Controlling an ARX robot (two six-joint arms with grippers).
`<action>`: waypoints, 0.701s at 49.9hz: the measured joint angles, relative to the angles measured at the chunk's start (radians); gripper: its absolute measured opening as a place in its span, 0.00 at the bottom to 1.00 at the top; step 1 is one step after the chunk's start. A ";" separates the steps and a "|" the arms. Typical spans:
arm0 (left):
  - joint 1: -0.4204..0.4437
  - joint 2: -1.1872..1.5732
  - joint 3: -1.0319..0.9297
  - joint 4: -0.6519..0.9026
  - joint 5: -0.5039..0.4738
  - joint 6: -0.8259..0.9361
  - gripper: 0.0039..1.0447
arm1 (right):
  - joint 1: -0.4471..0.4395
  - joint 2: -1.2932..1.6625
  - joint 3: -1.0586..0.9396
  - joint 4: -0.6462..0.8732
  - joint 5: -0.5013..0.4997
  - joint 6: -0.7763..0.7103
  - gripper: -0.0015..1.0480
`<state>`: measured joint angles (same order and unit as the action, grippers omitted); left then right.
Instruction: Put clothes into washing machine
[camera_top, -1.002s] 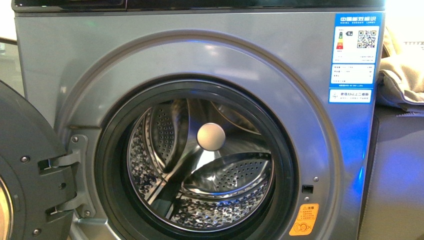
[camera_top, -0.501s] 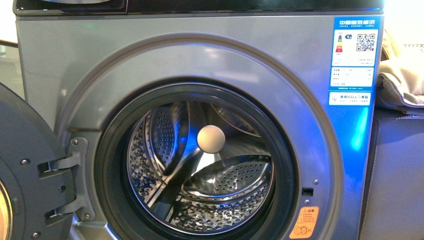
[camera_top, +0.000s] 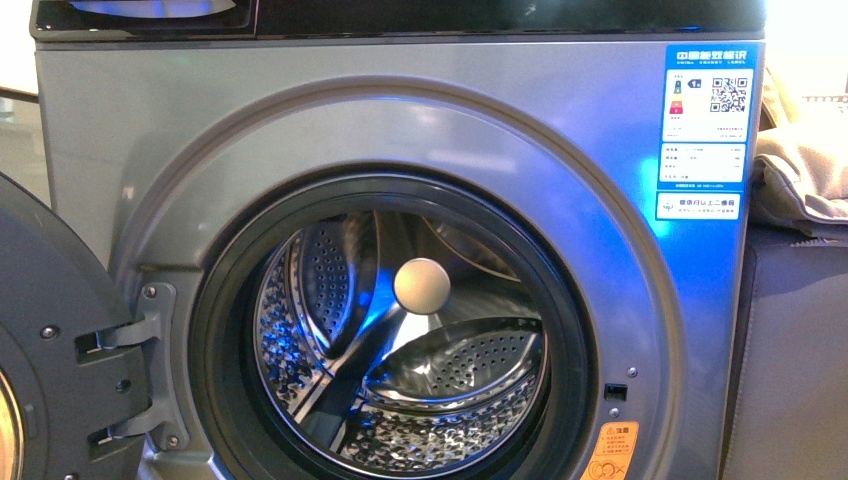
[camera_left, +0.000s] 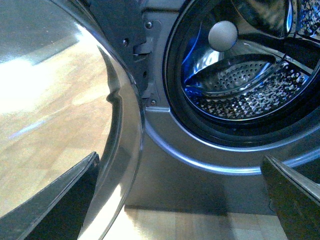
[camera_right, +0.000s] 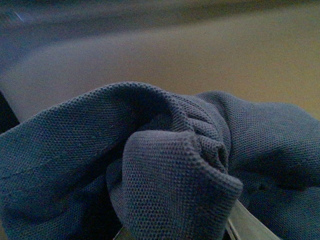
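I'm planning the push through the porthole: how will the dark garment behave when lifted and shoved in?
The clothes bunch into soft folds, so probably floppy, sagging when lifted. The textured knit looks grippy rather than slippery. It may drape over the porthole rim unless pushed deep.

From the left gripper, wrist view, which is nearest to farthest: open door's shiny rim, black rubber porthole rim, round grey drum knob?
From the left gripper:
1. Shiny door rim, close beside it.
2. Black rubber porthole rim, around the opening.
3. Round grey knob, deep inside the steel drum.
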<state>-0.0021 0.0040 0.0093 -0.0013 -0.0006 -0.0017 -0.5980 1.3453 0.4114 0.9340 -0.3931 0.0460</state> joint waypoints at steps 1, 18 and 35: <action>0.000 0.000 0.000 0.000 0.000 0.000 0.94 | 0.010 -0.047 0.022 -0.035 -0.003 0.004 0.13; 0.000 0.000 0.000 0.000 0.000 0.000 0.94 | 0.151 -0.277 0.451 -0.363 -0.013 0.027 0.13; 0.000 0.000 0.000 0.000 0.000 0.000 0.94 | 0.517 -0.216 0.881 -0.658 0.067 0.029 0.13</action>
<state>-0.0021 0.0040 0.0093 -0.0013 -0.0006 -0.0017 -0.0807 1.1290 1.2922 0.2760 -0.3260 0.0750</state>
